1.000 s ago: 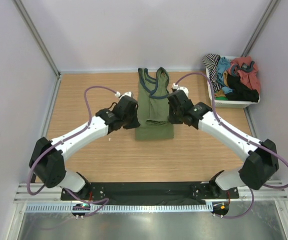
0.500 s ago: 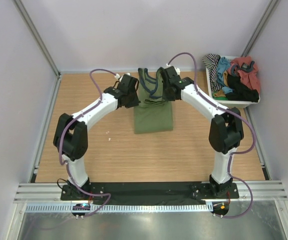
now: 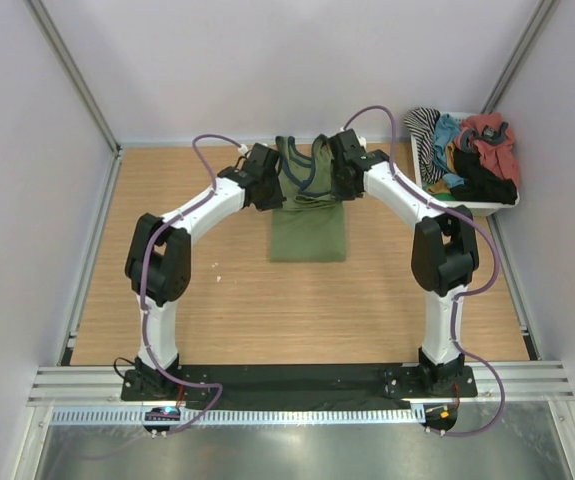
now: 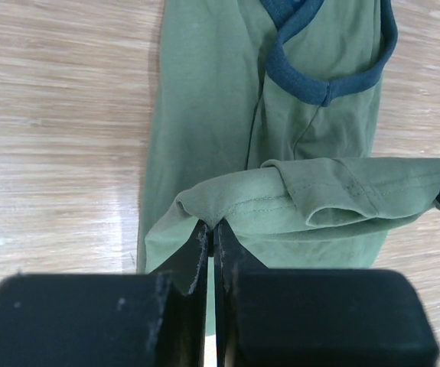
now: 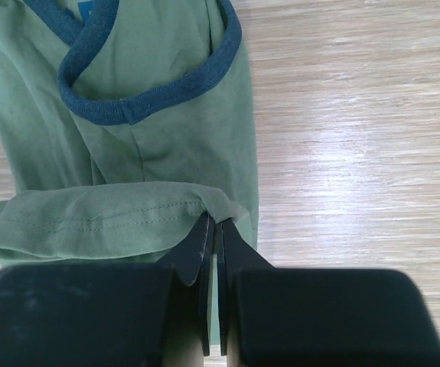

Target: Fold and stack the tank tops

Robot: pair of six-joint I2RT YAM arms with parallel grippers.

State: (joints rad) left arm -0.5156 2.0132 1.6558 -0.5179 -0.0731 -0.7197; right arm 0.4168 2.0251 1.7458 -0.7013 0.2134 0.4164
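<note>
An olive green tank top (image 3: pixel 307 228) with dark grey-blue trim lies lengthwise mid-table, straps toward the far wall. Its hem is lifted and carried over the upper part. My left gripper (image 3: pixel 273 192) is shut on the hem's left corner (image 4: pixel 204 205), and my right gripper (image 3: pixel 341 188) is shut on the right corner (image 5: pixel 221 208). The hem band (image 4: pixel 342 195) stretches between them just short of the neckline trim (image 5: pixel 128 107). A black tank top (image 3: pixel 485 182) lies in the bin at the far right, partly under other clothes.
A white bin (image 3: pixel 467 207) at the far right corner holds striped (image 3: pixel 425 130), teal (image 3: pixel 449 135) and red (image 3: pixel 489 135) garments. Bare wooden table (image 3: pixel 187 290) lies on both sides of the green top. Grey walls enclose the table.
Both grippers have carried the hem away from the near end toward the straps, folding the green top over itself. Both arms have stretched further out.
</note>
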